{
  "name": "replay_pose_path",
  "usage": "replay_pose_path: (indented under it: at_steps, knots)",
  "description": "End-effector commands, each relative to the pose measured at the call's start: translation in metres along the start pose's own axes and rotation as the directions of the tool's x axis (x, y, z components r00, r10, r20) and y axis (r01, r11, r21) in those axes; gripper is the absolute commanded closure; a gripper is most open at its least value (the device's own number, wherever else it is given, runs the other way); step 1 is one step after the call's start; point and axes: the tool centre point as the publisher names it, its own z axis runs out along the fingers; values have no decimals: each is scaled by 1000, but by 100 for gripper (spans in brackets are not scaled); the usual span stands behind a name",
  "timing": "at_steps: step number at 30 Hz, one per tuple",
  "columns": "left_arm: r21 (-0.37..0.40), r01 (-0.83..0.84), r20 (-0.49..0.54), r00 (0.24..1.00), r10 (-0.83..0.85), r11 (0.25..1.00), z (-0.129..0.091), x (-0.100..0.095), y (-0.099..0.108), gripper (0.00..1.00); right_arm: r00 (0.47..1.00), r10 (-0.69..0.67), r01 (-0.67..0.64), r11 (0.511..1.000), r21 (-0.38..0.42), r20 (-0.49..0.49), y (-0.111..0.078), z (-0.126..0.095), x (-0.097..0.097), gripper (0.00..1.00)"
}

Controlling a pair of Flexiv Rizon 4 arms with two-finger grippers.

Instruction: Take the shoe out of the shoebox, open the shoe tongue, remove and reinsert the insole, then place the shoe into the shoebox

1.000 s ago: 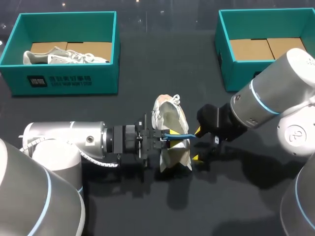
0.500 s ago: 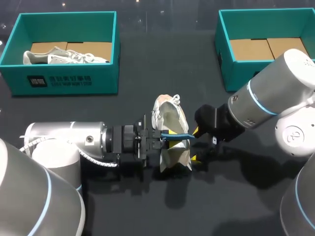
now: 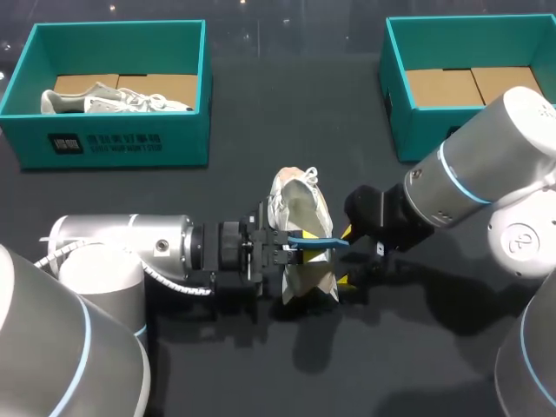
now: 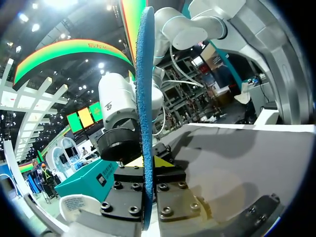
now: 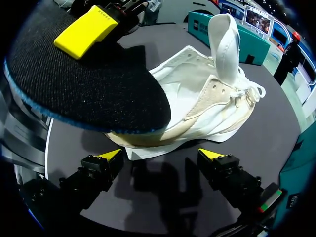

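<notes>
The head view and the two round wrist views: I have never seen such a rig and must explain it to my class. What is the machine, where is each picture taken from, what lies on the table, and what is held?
The machine is two robot arms working at a black table. The head view looks down from above; each round picture comes from a camera on one arm's wrist. A white shoe lies mid-table. The left gripper is shut on a dark, blue-edged insole. The right gripper is open beside the shoe. The left shoebox holds another shoe; the right shoebox holds none.
</notes>
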Motion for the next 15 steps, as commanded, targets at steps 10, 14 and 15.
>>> replay_pose_path:
  at_steps: [10,14,15]
  knots:
    - [2,30,-2,1000,-30,1000,6,-8,16,100,1000,0,0,1000,-1,3,-1,-1,2,0]
    - [7,44,-6,999,-44,999,-3,-5,23,100,1000,0,0,1000,-1,3,-1,-1,2,0]
    - [7,48,-7,999,-48,999,-6,-4,25,100,1000,0,0,1000,-1,3,-1,-1,2,0]
